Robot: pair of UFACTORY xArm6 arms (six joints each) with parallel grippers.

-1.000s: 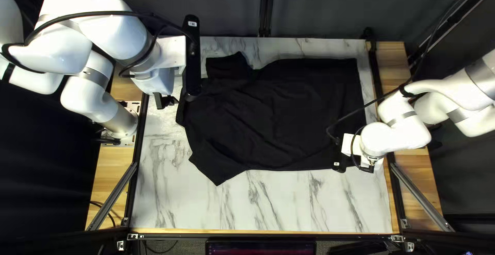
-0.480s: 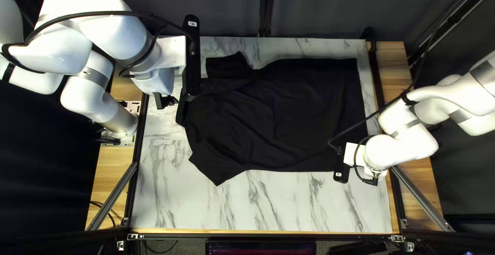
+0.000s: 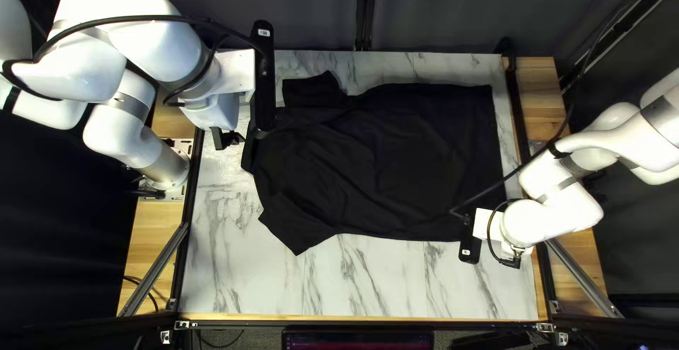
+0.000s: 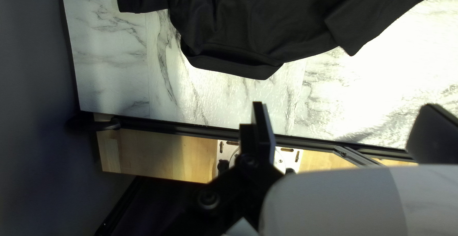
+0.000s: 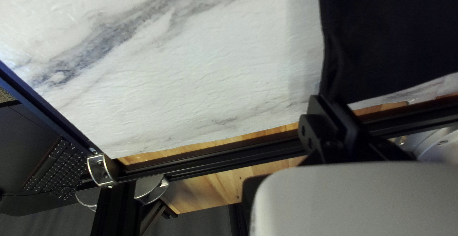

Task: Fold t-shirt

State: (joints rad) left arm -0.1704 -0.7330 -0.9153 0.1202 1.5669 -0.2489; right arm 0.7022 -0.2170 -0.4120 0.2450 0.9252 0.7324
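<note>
My left gripper (image 3: 225, 139) is hanging parted, partly hidden by its arm (image 3: 152, 35), the black t-shirt (image 3: 417, 159) is lying across the table (image 3: 382, 279), a cable (image 3: 488, 191) is crossing it, and my right gripper (image 3: 486, 224), tips hidden from above, is pinching the near hem corner.

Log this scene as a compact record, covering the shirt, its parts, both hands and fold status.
garment: black t-shirt, spread on the marble-patterned table, lightly wrinkled
collar: toward the left arm's base
sleeves: one toward the table's near edge, one toward the far edge
hem: toward the right arm's side
left hand: open, off the shirt, beyond the collar
right hand: shut on the shirt near a hem corner
fold status: body not folded yet
</note>
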